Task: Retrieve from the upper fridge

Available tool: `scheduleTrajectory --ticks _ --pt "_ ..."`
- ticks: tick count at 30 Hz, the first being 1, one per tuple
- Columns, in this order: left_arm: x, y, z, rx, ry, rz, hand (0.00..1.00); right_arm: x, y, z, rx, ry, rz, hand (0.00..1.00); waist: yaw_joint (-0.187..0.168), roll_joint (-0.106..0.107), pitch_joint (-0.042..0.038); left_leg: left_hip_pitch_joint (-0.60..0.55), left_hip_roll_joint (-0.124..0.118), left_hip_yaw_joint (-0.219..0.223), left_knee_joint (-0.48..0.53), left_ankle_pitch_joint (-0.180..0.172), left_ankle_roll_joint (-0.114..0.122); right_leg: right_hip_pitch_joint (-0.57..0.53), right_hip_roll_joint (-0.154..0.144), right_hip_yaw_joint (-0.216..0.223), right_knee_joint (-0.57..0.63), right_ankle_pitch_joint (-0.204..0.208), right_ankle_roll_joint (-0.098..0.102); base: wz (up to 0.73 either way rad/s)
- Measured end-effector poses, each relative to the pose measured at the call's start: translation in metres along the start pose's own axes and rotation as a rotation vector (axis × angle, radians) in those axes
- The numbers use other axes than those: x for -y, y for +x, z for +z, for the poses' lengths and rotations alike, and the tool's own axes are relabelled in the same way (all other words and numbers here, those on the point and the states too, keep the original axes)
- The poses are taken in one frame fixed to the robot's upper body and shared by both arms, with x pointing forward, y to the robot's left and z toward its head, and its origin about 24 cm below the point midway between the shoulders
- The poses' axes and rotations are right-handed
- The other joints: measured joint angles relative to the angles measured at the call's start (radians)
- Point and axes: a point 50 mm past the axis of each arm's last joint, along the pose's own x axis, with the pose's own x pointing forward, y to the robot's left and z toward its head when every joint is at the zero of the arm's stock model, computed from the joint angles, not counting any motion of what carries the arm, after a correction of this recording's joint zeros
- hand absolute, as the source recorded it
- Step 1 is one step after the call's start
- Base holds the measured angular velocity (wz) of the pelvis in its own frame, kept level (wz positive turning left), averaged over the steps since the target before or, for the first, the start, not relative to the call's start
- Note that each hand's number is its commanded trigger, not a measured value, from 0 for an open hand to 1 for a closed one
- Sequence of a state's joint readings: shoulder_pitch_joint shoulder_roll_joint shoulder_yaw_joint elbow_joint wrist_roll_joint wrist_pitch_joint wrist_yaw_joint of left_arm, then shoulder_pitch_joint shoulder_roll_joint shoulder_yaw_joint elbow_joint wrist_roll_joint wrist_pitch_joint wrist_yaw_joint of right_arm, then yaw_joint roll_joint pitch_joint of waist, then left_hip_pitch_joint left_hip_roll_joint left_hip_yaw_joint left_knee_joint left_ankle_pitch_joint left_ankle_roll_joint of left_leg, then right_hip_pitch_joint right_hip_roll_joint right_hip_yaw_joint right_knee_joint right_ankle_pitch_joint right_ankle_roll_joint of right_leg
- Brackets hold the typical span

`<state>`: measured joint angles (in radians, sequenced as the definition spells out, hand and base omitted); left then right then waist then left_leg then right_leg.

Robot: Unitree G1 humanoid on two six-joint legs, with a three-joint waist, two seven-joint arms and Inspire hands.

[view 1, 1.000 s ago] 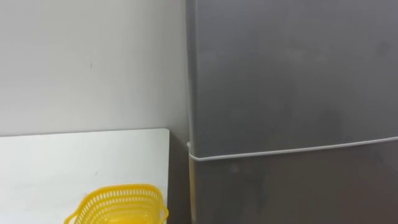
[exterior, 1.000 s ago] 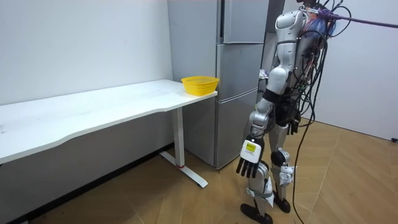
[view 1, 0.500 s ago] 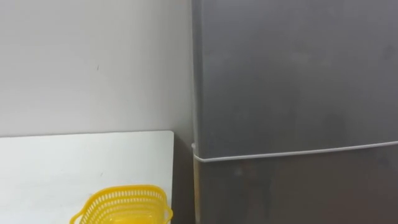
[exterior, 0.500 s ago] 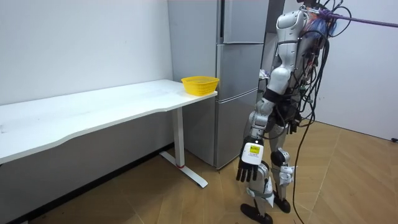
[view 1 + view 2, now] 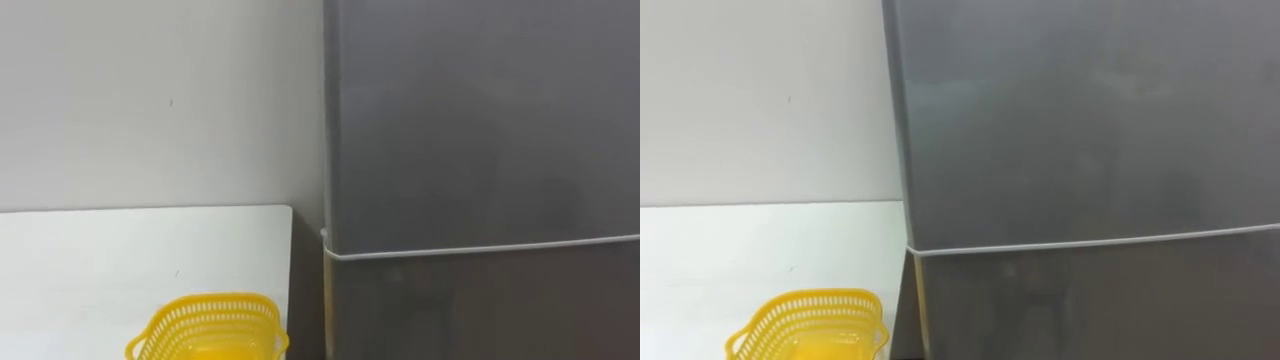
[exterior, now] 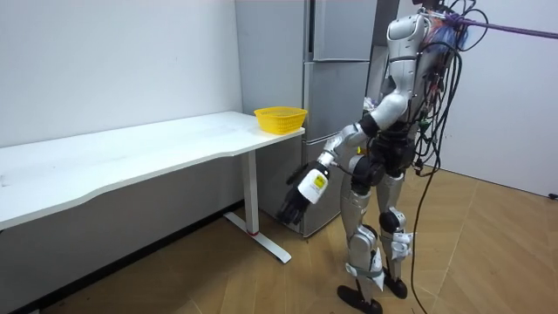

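Observation:
The grey fridge stands before me with its doors closed; a pale seam divides the upper door from the one below. In the room view I stand facing the fridge, close to it. My left hand is held out forward and low, level with the fridge's bottom door and short of touching it. Its fingers hang relaxed and hold nothing.
A yellow plastic basket sits at the end of the white table, right beside the fridge's left side. The table runs along the wall toward the room view's left. Wooden floor lies around me.
My left arm has swung forward and up from beside my leg toward the fridge. The eye view has shifted a little, so the fridge edge and basket sit further right.

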<state>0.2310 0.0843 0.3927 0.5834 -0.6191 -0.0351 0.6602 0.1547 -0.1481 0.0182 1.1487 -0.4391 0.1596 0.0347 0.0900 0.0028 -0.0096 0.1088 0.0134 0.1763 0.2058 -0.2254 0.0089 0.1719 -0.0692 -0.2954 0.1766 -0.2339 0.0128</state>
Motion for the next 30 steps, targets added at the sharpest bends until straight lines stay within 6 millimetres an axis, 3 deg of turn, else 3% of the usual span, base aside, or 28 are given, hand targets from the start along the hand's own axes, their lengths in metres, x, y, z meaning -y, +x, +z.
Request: scheduleTrajectory --ticks 4,9,12,16,23,25,27,30 --pt "0.009 -0.009 0.028 0.102 -0.099 0.029 0.00 0.002 0.000 0.006 0.046 -0.003 -0.024 0.00 0.002 0.003 -0.0017 -0.007 -0.006 0.000 -0.001 0.000 0.000 -0.016 0.004 0.007 0.013 -0.001 0.001 -0.05" --pt "0.019 -0.036 0.089 0.354 -0.296 -0.019 0.00 0.003 -0.001 0.010 0.079 -0.002 -0.034 0.00 0.006 0.002 -0.0010 -0.005 -0.004 0.001 -0.003 0.000 0.000 -0.018 0.006 0.018 0.012 -0.001 0.000 -0.04" --pt "0.024 -0.056 0.116 0.526 -0.315 -0.070 0.00 0.001 -0.001 0.005 0.073 -0.002 -0.027 0.00 0.003 0.003 -0.0004 -0.002 -0.005 -0.002 -0.005 0.000 0.001 -0.016 0.006 0.016 0.012 -0.001 0.001 0.01" --pt "0.029 -0.076 0.136 0.693 -0.294 -0.142 0.00 -0.002 -0.001 0.000 0.060 0.000 -0.013 0.00 -0.004 0.007 0.0005 -0.005 -0.006 -0.022 -0.004 0.000 0.001 -0.013 0.003 0.002 0.013 -0.001 0.001 0.06" --pt "0.044 -0.127 0.171 0.908 -0.349 -0.435 0.00 -0.010 0.000 -0.010 0.019 -0.003 0.074 0.00 -0.006 0.004 0.0069 -0.018 -0.007 -0.032 0.002 0.000 0.001 -0.013 0.001 -0.007 0.010 -0.001 0.001 0.04" --pt "0.050 -0.143 0.182 0.966 -0.364 -0.537 0.00 -0.011 0.000 -0.010 0.011 -0.009 0.091 0.00 -0.017 0.004 0.0115 -0.027 -0.009 -0.044 0.007 0.000 0.002 -0.013 0.002 -0.010 0.008 -0.001 0.001 0.14" --pt "0.057 -0.167 0.193 1.058 -0.365 -0.697 0.00 -0.008 0.001 -0.004 0.019 -0.013 0.105 0.00 -0.030 0.003 0.0216 -0.044 -0.010 -0.048 0.018 0.000 0.002 -0.023 0.003 -0.012 0.006 -0.002 0.002 0.11" --pt "0.071 -0.188 0.199 1.089 -0.354 -0.909 0.00 -0.005 0.001 0.000 0.029 -0.034 0.101 0.00 -0.037 0.013 0.0212 -0.063 -0.009 -0.046 0.027 -0.001 0.003 -0.037 0.004 -0.010 0.008 -0.001 0.002 0.00"
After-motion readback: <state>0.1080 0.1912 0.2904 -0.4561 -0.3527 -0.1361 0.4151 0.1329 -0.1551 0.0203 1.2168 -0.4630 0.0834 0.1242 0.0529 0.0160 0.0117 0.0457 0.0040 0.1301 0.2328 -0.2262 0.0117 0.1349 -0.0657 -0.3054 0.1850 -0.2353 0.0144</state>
